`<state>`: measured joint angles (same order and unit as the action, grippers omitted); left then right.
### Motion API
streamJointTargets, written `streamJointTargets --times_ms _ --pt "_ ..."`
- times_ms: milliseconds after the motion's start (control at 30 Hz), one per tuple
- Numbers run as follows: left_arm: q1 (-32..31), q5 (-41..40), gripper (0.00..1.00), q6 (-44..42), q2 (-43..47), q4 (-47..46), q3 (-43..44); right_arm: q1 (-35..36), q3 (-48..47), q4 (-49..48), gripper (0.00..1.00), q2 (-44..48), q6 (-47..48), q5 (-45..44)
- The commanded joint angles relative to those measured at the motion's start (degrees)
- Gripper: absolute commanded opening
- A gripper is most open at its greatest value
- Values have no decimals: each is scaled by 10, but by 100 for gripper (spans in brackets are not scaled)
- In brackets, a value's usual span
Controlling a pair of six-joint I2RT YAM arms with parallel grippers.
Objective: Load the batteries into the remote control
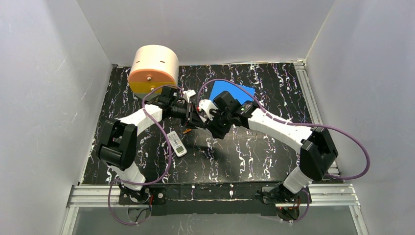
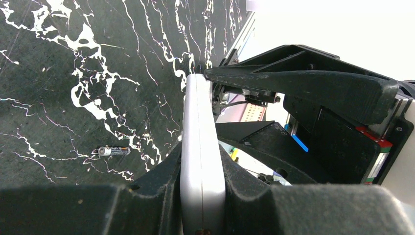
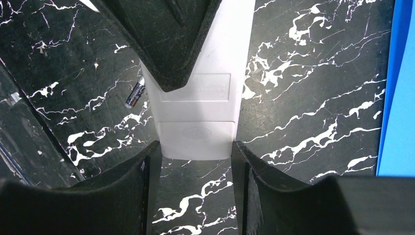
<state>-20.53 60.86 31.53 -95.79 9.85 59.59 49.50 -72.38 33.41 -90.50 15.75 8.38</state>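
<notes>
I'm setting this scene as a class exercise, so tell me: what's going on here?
Both arms are handling one white remote, held over the table. The left gripper is clamped across it. The right gripper appears to pinch its end, with the remote's back facing the right wrist camera. Two batteries lie loose on the table, not yet loaded. A second remote lies near the left arm.

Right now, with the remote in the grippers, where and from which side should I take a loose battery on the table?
Pinch the battery at mid-length, across its round sides, coming straight down from above. It lies flat on the table, with bare surface along both long sides for the fingers. Its ends look too small to hold. Set the jaws square to its long axis.
</notes>
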Motion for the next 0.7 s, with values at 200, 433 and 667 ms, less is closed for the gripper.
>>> streamJointTargets --times_ms 200,433,667 --pt "-35 118 0 35 41 -30 13 10 -49 -99 48 -20 -50 -3" --pt "-9 150 0 61 25 -35 54 10 -50 -51 53 -21 -31 -19" --pt "2 175 0 73 1 -28 76 10 -68 -13 65 -42 -24 -42"
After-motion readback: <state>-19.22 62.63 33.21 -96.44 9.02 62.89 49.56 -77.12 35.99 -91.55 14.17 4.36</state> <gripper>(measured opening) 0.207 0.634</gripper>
